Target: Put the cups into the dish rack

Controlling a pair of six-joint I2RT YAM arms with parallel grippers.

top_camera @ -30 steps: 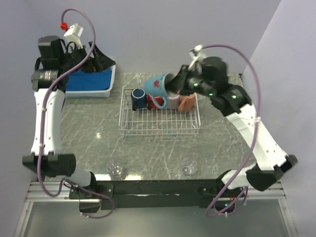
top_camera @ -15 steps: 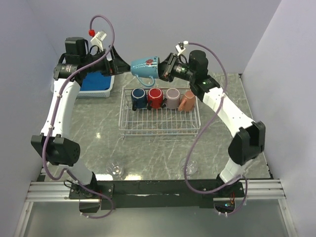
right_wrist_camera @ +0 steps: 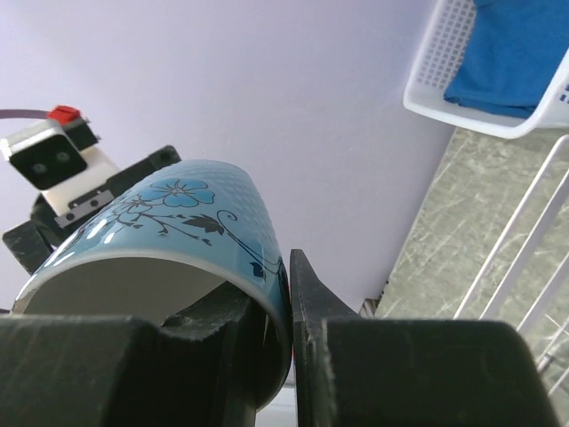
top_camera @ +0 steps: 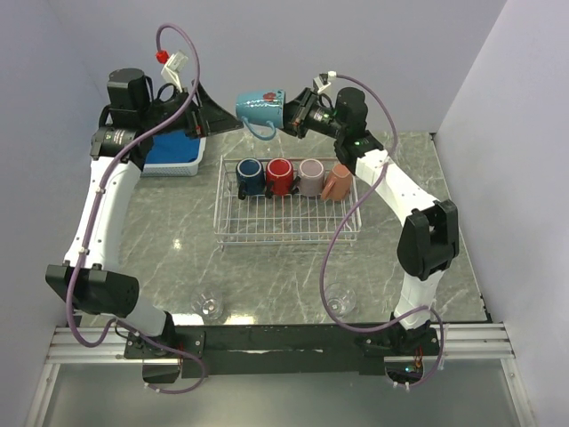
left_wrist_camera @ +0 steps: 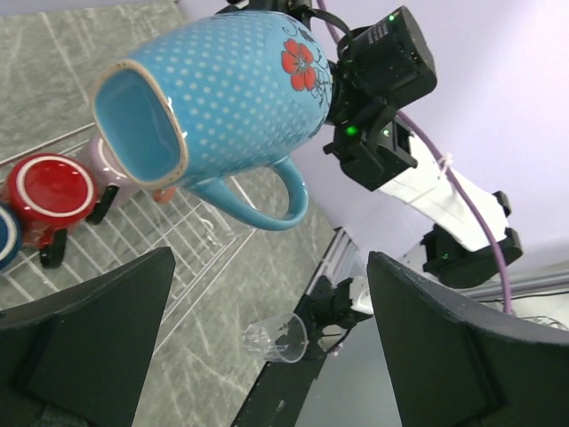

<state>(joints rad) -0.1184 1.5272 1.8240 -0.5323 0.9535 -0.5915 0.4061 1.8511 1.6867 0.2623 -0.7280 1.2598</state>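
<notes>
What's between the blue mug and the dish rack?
Nothing visible. The blue mug hangs in the right tool above the dish rack; navy, red, mauve and salmon mugs fill its back row, front rows bare.

I read light blue dotted ceramic mug (left_wrist_camera: pixel 222 89) as glossy glazed; white wire-grid rack (top_camera: pixel 284 222) coated metal; grey marbled desk (top_camera: pixel 169 240) smooth, faint sheen.

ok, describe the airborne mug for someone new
Find the white wire dish rack. In the air near its far edge, the right gripper pinches a light blue mug by its rim. Unlike the four plain mugs racked below, it's polka-dotted with a red flower.
</notes>
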